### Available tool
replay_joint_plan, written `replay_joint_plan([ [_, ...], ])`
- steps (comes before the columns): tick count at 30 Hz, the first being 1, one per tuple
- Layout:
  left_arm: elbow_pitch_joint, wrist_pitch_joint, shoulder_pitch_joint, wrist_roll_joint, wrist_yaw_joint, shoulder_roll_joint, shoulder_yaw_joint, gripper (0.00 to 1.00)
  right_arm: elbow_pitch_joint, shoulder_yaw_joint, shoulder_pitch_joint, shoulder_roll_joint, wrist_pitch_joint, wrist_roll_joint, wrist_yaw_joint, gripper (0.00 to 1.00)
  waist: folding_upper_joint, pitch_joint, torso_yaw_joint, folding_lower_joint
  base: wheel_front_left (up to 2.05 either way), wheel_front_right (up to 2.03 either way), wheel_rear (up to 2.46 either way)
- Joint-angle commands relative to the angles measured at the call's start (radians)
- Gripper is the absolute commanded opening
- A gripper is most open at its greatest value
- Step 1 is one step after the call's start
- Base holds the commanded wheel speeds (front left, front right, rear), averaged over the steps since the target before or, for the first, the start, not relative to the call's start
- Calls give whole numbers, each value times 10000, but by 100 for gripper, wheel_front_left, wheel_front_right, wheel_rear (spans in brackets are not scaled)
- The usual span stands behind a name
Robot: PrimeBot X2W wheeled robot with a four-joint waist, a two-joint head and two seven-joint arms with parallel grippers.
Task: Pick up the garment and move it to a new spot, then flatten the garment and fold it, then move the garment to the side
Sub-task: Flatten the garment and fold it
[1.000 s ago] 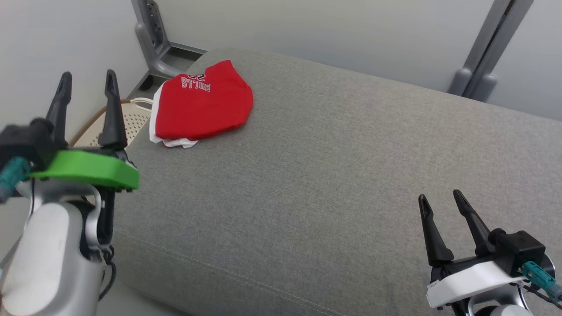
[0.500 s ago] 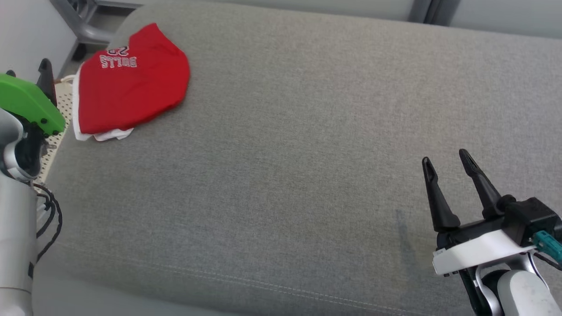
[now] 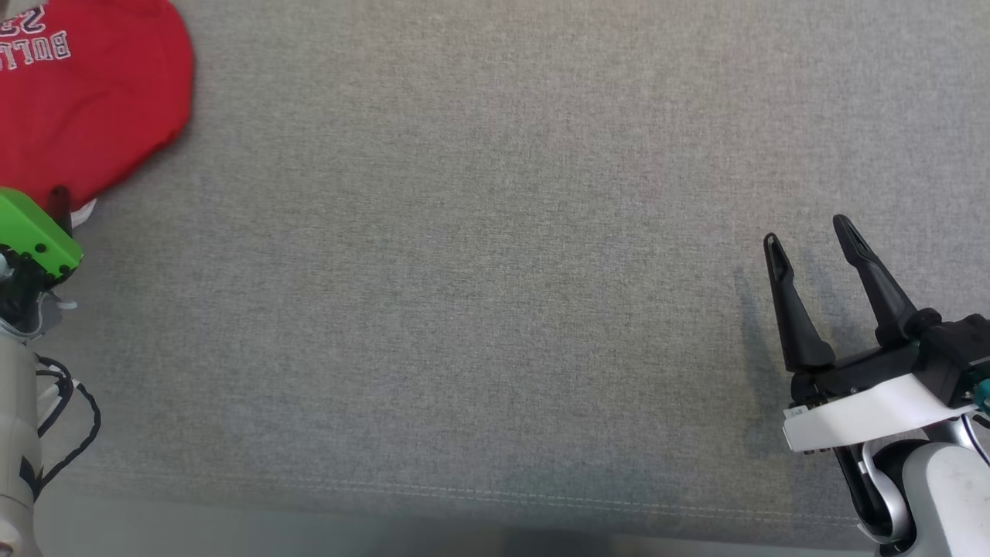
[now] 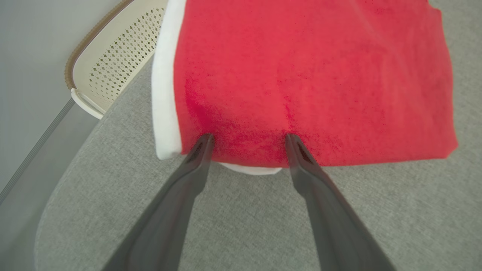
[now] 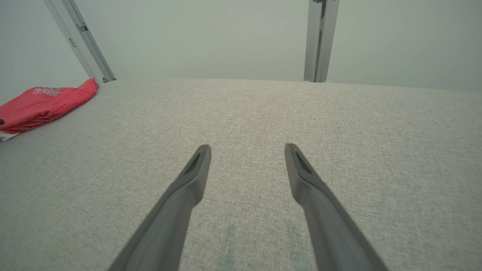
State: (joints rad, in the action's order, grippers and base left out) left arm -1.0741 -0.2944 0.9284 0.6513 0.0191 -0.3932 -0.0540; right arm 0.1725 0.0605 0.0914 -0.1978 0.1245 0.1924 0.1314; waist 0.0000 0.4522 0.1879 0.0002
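Two dark fingers [image 4: 188, 177] of the left claw [image 4: 248, 140] stood spread in the left wrist view, their tips at the near edge of the folded red jersey [image 4: 308, 75]. Whether they touched the cloth could not be told. The jersey lay at a corner of the grey fabric cushion [image 4: 244, 226], with a white layer [image 4: 163, 94] showing along its left side and between the fingertips. Just beyond that corner sat a cream perforated basket [image 4: 113, 56], cut off by the top of the frame.

In the head view the jersey lay in the upper left corner, cropped by two edges, so its white lettering [image 3: 35, 46] read only in part. The left claw's green mount [image 3: 35, 232] sat at the left edge, with a single fingertip [image 3: 59, 203] rising in front of the jersey's lower hem. The other finger was out of frame. Black cables [image 3: 69, 418] hung below the mount. The right claw [image 3: 807, 232] hovered at the lower right, fingers apart and holding nothing, well apart from the jersey with bare cushion between them. Half a second earlier this view had taken in the basket and a metal frame. The camera had since tipped down, so the whole picture shifted, while the jersey kept its place on the cushion's corner and the right claw kept its spread.

In the right wrist view the right claw's fingers pointed across the cushion toward a pale wall [image 5: 207, 37] and two metal posts [image 5: 320, 41]. The jersey lay far to the left, clipped by the frame.
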Motion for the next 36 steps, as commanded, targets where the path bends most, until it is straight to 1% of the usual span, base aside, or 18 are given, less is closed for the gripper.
replay_joint_plan([
  [1, -181, 160, 252, 154, 70, -27, 85, 100, 86, -18, 188, -75, -43, 135, -16, 100, 0, 745, -424, -2, 0, 0, 0],
  [7, -618, 501, 440, 133, 67, 26, 56, 100, 169, -24, 249, -161, -68, 128, -16, 100, 0, 861, -434, -2, 0, 0, 0],
  [8, -661, 622, 473, 158, 54, 74, 71, 57, 174, -23, 258, -171, -73, 145, -16, 100, 0, 864, -440, -2, 0, 0, 0],
  [9, -656, 830, 520, 143, 39, 71, 72, 39, 173, -16, 280, -181, -78, 171, -16, 100, 0, 868, -448, -2, 0, 0, 0],
  [10, -695, 956, 541, 94, 44, 48, 51, 4, 164, 0, 320, -190, -79, 186, -16, 100, 0, 869, -461, -2, 0, 0, 0],
  [11, -768, 1010, 566, 74, 94, 32, 27, 0, 161, 15, 354, -192, -66, 211, -16, 100, 0, 870, -466, -2, 0, 0, 0],
  [18, -603, 2327, 1005, -420, 135, -485, -277, 0, -20, 13, 270, -18, 39, 198, -16, 100, 0, 485, -315, -2, 0, 0, 0],
  [23, -227, 3270, 1335, -853, 183, -900, -590, 0, -279, 112, 190, 133, 163, 253, -16, 100, 0, -120, -207, -2, 0, 0, 0],
  [26, 91, 3828, 1453, -1065, 178, -1017, -717, 0, -457, 203, 101, 258, 272, 277, -16, 100, 0, -599, -190, -2, 0, 0, 0],
  [30, 704, 4524, 1260, -1287, 203, -1093, -890, 0, -675, 292, -74, 466, 388, 315, -16, 100, 0, -1269, -242, -2, 0, 0, 0],
  [32, 1118, 4757, 1008, -1324, 237, -1046, -956, 0, -782, 309, -151, 558, 438, 332, -16, 100, 0, -1588, -304, -2, 0, 0, 0],
  [35, 2049, 5038, 542, -1408, 207, -1015, -1061, 0, -887, 425, -274, 704, 474, 335, -16, 100, 0, -1964, -469, -2, 0, 0, 0],
  [36, 2442, 5111, 286, -1489, 136, -1012, -1124, 0, -916, 469, -291, 742, 530, 350, -16, 100, 0, -2084, -552, -2, 0, 0, 0],
])
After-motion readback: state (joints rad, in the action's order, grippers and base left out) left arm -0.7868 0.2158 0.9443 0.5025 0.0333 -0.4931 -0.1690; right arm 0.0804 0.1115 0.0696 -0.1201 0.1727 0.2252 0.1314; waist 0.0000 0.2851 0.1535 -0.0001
